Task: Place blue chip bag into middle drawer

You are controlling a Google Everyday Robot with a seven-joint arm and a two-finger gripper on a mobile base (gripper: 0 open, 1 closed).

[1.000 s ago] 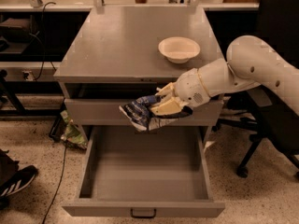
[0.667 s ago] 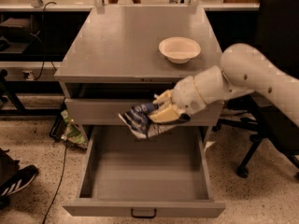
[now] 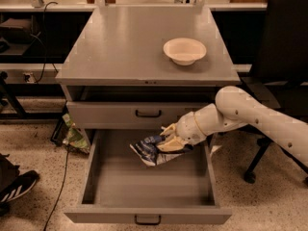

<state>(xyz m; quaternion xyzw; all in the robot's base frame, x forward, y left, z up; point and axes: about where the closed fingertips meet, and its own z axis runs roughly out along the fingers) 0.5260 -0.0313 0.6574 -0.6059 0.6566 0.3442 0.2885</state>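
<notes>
Our gripper (image 3: 169, 141) is clamped on the blue chip bag (image 3: 149, 151), which we hold inside the pulled-out middle drawer (image 3: 144, 189), towards its back; we cannot tell whether the bag touches the floor. Above, the shallower drawer (image 3: 110, 114) is closed, and a white bowl (image 3: 185, 50) sits on the cabinet top (image 3: 120, 42).

Crinkled glossy blue foil chip bag (image 3: 148, 151), pinched by a smooth cream plastic gripper (image 3: 166, 140) over the open drawer (image 3: 144, 184) of matt grey metal, faintly shiny grey cabinet top (image 3: 125, 42), matt cream bowl (image 3: 185, 50), rough speckled floor (image 3: 36, 146).
</notes>
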